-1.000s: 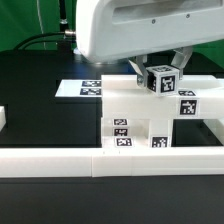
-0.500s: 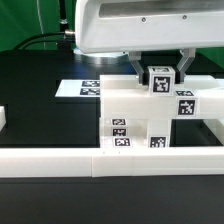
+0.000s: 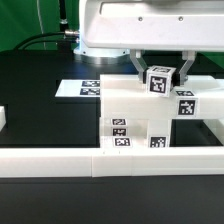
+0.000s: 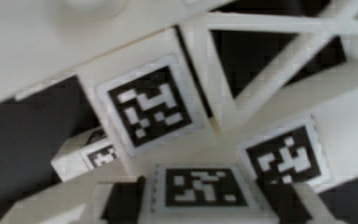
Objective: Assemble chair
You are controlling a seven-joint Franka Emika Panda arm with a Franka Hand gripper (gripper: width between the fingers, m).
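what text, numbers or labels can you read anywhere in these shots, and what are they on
None: no words, brands or numbers are readable in either view.
The only printed signs are black-and-white square tags, patterns rather than text: on the small block between the jaws, on the assembled chair parts, and on the marker board.

No words, brand names or numerals can be read anywhere. The only signs are black-and-white square tags: one on the small white block between the jaws (image 3: 161, 79) at upper right of the exterior view, several on the stacked chair parts (image 3: 140, 120) at centre, and a pair on the marker board (image 3: 85, 89) at centre left. In the wrist view, similar tags on the white chair surfaces (image 4: 153, 102) fill the frame, slightly blurred.
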